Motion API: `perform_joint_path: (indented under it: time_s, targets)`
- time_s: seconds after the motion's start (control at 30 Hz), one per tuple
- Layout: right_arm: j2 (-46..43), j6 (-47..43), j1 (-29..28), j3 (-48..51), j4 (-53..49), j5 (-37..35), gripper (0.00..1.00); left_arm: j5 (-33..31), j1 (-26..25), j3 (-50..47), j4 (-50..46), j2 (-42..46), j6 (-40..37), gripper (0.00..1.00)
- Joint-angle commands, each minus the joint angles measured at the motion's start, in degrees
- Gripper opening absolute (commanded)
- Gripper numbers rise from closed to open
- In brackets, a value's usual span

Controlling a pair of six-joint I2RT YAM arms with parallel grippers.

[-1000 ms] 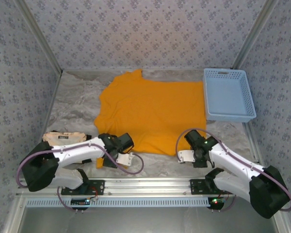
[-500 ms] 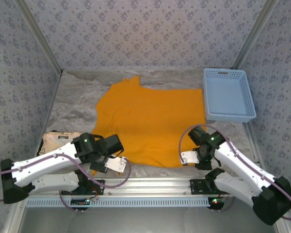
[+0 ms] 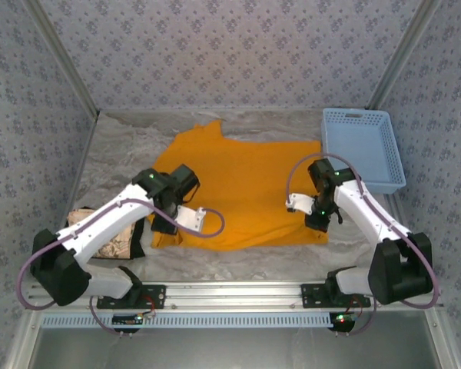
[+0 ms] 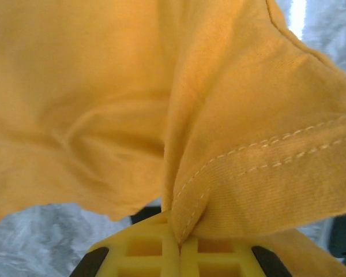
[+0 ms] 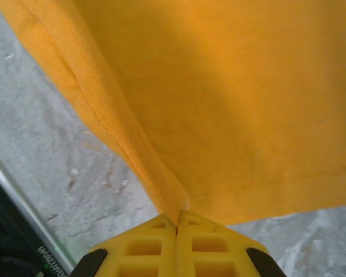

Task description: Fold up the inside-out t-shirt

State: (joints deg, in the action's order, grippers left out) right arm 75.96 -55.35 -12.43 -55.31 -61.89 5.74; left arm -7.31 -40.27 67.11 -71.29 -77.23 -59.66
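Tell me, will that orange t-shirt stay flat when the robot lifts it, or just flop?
Probably flop: where the left fingers pinch its stitched hem, the t-shirt bunches into soft folds. It is likely light too, since the right fingers hold an edge with only a thin pinch. The matte knit probably won't slip out easily.

Reaching forward with both arms.
Pinching t-shirt [image 3: 246, 184] edge with left fingers [image 4: 155, 254] and right fingers [image 5: 155, 242], tips pressed together; left arm [image 3: 111, 219] and right arm [image 3: 369, 211] bent at elbow, wrists turned inward.
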Motion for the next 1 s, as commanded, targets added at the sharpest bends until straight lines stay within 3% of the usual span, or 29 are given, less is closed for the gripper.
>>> perform_joint_path:
  time_s: [0.0,0.17,0.3,0.8,0.93,0.97]
  targets:
    - [2.0,-0.5,1.6,-3.6,-0.1,-0.4,0.00,1.6,2.4,5.3,0.7,-4.2,-7.5,0.00]
    - [5.1,-2.5,2.6,-5.3,-0.2,-0.1,0.00,4.0,5.5,9.8,1.6,-11.0,-11.7,0.00]
    - [7.8,-2.4,4.3,-7.1,1.6,0.1,0.00,1.5,7.4,11.9,3.1,-15.2,-14.4,0.00]
    - [17.7,1.2,7.3,-7.3,10.5,-5.2,0.00,-0.5,10.7,16.0,30.6,-28.9,-19.5,0.01]
    - [17.8,7.9,7.3,-6.2,17.3,-8.8,0.23,-4.6,11.6,19.4,35.9,-34.6,-12.3,0.39]
    - [16.8,8.8,7.3,-6.1,18.2,-7.3,0.29,-5.8,11.8,20.2,37.5,-34.8,-8.6,0.71]
